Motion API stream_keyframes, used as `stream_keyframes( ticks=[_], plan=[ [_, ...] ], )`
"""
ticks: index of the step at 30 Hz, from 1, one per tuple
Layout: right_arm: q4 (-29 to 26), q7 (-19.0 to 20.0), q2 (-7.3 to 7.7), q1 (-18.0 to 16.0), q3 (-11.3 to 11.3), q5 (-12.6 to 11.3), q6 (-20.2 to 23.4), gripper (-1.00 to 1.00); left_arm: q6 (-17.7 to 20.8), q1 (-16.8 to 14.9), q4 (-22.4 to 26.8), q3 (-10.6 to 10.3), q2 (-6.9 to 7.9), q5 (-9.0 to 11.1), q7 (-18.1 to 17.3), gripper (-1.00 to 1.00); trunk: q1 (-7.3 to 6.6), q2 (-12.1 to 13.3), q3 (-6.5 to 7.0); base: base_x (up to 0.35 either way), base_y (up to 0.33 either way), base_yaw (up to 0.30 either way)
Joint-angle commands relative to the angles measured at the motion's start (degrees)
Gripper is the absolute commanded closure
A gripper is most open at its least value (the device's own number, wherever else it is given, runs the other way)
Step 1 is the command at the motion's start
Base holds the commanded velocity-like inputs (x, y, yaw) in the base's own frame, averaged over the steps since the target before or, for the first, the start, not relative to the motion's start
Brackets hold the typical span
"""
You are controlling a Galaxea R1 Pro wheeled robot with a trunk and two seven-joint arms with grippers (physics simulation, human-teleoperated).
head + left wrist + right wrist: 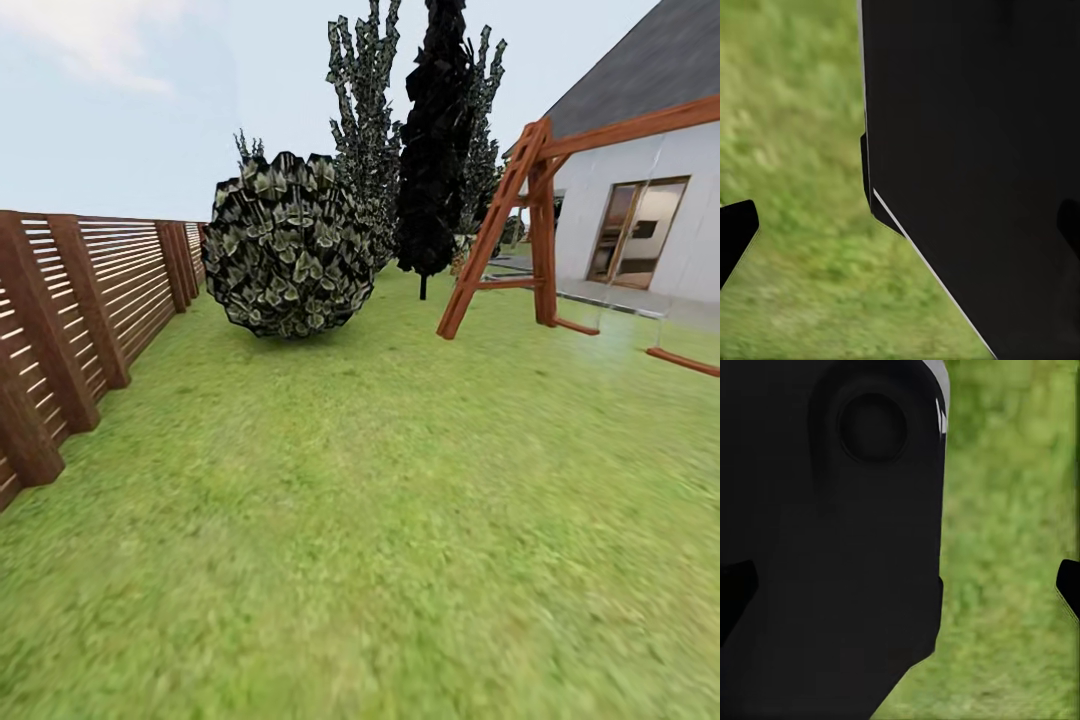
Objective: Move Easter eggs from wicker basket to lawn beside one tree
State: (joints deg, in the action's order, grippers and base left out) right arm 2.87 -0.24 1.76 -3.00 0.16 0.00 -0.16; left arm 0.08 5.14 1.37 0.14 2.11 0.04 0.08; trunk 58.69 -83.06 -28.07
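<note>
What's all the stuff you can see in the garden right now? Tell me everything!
lawn: one, mottled green, across the whole foreground
fence: one, brown slats, along the left
round bush: one, dark green-grey, on the grass by the fence's far end
black tree: one, behind the bush, to its right
tall leafy trees: grey-green, beside the black tree
swing frame: one, reddish-brown wood, right
house: one, white walls, grey roof, far right
robot body: black, beside the grass in both wrist views
</note>
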Motion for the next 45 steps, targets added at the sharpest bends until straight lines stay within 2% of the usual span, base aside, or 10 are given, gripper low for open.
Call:
stream_keyframes(
  ticks=[1, 31, 45],
  plan=[
    [0.1, 0.0, 0.00, -0.1, 0.0, 0.0, 0.0, -1.00, 0.0, 0.0, 0.1, 0.0, 0.00, 0.0, 0.0, -1.00, 0.03, 0.0, -0.04, 0.335, 0.000, 0.000],
    [0.1, 0.0, 0.00, -0.1, 0.1, 0.1, 0.0, -1.00, 0.0, 0.0, 0.1, 0.0, 0.00, 0.0, 0.0, -1.00, 0.03, 0.0, -0.04, 0.335, 0.000, 0.000],
    [0.1, 0.0, 0.00, -0.1, 0.0, 0.1, 0.0, -1.00, 0.0, 0.0, 0.1, 0.0, 0.00, 0.0, 0.0, -1.00, 0.03, 0.0, -0.04, 0.335, 0.000, -0.084]
  ],
)
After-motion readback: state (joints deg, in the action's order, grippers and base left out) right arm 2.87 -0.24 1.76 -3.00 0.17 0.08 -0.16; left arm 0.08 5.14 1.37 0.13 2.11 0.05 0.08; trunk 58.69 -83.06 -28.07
